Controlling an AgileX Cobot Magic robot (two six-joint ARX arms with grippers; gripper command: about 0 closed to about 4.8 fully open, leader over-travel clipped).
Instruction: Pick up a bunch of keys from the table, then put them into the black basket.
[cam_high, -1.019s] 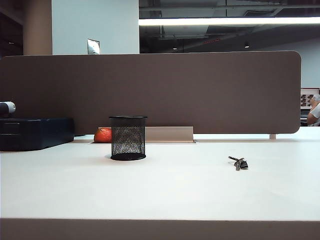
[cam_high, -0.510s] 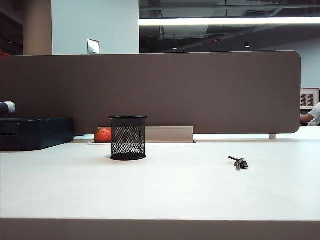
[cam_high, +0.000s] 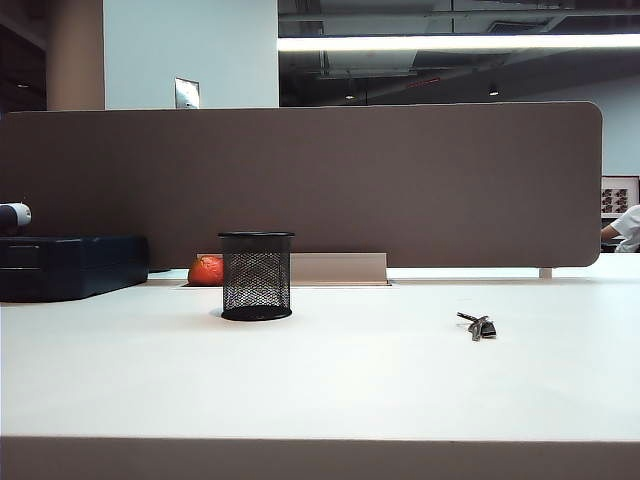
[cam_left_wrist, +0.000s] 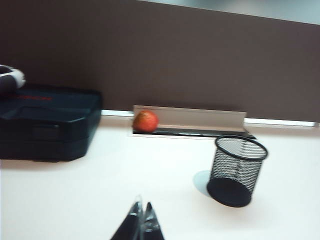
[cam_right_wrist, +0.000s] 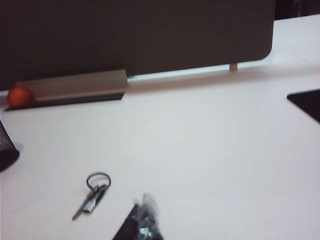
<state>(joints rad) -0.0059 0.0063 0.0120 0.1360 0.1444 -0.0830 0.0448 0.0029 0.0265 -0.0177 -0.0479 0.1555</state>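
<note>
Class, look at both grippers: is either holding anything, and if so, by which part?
Nothing is held. The left gripper and right gripper are shut and empty above the table. The keys lie loose, apart from the basket.

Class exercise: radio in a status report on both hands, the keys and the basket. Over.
Left hand shut, empty, short of black basket. Right hand shut, empty, near bunch of keys. Keys lie on table, apart from the basket. Nothing between them.

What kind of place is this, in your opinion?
Probably an open-plan office: a white desk backed by a brown partition screen, a mesh pen-holder basket, long ceiling strip lighting, and a seated person partly visible beyond the screen.
</note>
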